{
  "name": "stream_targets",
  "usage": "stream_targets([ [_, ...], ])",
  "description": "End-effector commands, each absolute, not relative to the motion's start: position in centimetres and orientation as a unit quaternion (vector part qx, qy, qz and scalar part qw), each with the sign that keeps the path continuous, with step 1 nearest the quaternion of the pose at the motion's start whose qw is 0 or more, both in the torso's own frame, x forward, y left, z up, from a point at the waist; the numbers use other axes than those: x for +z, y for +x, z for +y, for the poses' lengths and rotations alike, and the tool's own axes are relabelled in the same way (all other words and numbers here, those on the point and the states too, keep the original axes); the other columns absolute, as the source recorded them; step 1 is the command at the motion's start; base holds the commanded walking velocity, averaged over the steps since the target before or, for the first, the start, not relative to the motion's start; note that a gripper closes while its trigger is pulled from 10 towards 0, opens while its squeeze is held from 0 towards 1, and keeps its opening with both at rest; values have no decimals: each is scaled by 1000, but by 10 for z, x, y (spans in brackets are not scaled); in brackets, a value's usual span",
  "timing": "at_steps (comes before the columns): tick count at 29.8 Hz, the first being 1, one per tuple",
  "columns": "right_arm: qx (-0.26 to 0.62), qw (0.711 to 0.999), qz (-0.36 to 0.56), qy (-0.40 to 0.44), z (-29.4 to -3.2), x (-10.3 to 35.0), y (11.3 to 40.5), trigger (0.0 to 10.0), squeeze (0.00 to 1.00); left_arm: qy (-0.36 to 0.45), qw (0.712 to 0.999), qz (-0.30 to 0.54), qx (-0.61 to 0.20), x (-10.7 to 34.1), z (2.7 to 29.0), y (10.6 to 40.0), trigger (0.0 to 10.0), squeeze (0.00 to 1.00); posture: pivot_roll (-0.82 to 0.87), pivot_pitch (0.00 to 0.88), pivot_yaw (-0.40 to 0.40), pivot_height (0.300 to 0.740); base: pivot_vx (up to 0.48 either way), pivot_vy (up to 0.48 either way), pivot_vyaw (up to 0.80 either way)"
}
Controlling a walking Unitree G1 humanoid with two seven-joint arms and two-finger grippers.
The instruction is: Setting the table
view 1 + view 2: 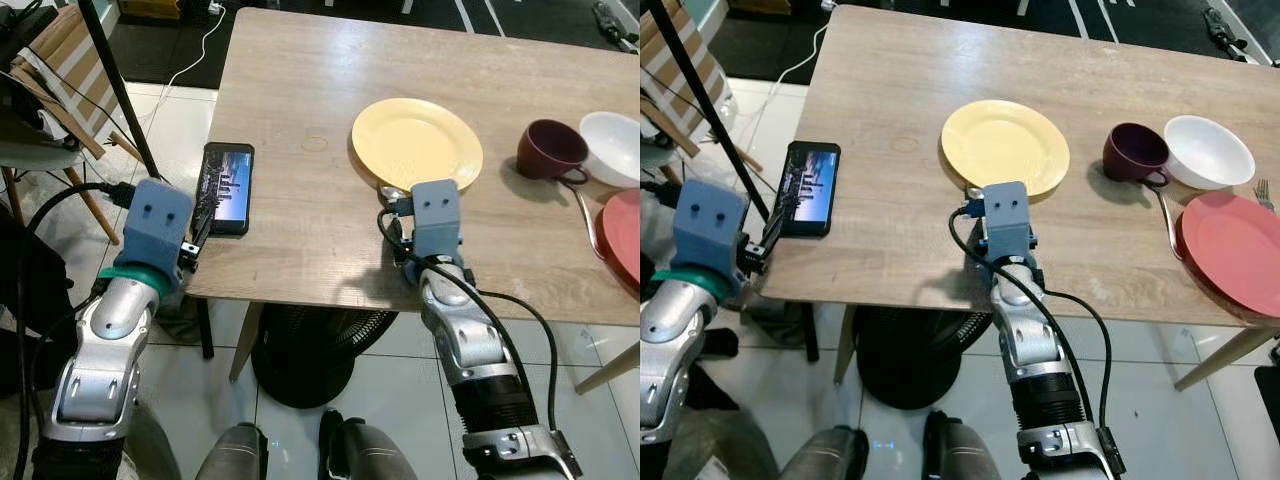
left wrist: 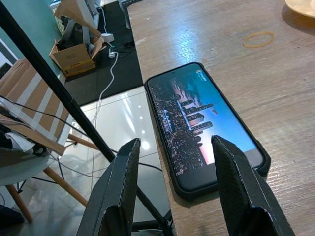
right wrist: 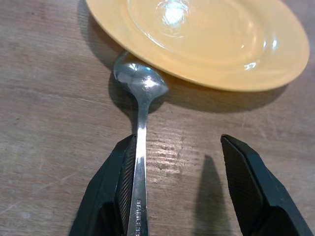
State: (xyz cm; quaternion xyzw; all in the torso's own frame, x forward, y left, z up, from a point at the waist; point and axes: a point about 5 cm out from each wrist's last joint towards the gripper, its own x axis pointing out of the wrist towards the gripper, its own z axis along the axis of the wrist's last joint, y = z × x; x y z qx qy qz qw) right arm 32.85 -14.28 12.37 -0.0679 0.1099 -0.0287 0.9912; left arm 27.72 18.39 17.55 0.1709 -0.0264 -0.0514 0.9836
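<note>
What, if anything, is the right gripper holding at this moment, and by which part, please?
Nothing is clamped: the right gripper is open, and the spoon merely lies with its handle against one finger, bowl by the yellow plate.

A pale wood-grain tabletop (image 1: pixel 300 90) carries a yellow plate (image 1: pixel 416 143), silver spoon (image 3: pixel 140 98), maroon cup (image 1: pixel 548 148), white bowl (image 1: pixel 614 146), red plate (image 1: pixel 1237 250) and black-cased phone (image 1: pixel 224 187).

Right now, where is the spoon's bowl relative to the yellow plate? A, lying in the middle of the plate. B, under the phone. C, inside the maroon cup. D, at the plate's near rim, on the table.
D: the spoon has its bowl on the wood against the near rim of the yellow plate, its handle running back beside one finger of the open right end effector.
</note>
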Motion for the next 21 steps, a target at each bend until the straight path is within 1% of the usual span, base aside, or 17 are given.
stream_targets([
  [1, -41, 977, 201, -62, -155, 87, 316, 6000, 0, 166, 984, -15, -58, 171, 181, 276, 10000, 0, 143, 110, -35, 740, 0, 0, 0],
  [3, -34, 976, 207, -57, -154, 86, 316, 6000, 0, 165, 984, -15, -58, 171, 181, 277, 10000, 0, 143, 110, -35, 740, 0, 0, 0],
  [4, -17, 975, 214, -50, -150, 85, 317, 4275, 0, 164, 985, -16, -58, 171, 181, 277, 10000, 0, 145, 107, -38, 740, 0, 0, 0],
  [9, 15, 973, 225, -40, -142, 83, 317, 4471, 0, 163, 985, -16, -58, 171, 180, 277, 10000, 0, 147, 110, -44, 740, 0, 0, 0],
  [10, 28, 972, 229, -34, -138, 83, 319, 9686, 0, 163, 985, -17, -57, 171, 180, 277, 10000, 0, 147, 112, -45, 740, 0, 0, 0],
  [11, 35, 972, 231, -31, -135, 83, 321, 10000, 0, 163, 985, -16, -56, 171, 180, 277, 10000, 0, 147, 112, -45, 740, 0, 0, 0],
  [17, 28, 972, 232, -25, -132, 85, 328, 10000, 0, 162, 985, -15, -55, 171, 180, 276, 10000, 0, 156, 120, -50, 740, 0, 0, 0],
  [18, 21, 972, 234, -11, -129, 87, 331, 10000, 0, 162, 985, -15, -54, 172, 181, 275, 10000, 0, 171, 134, -47, 740, 0, 0, 0],
  [21, 16, 972, 235, 2, -126, 88, 335, 10000, 0, 163, 985, -14, -53, 172, 182, 273, 10000, 0, 175, 140, -44, 740, 0, 0, 0],
])
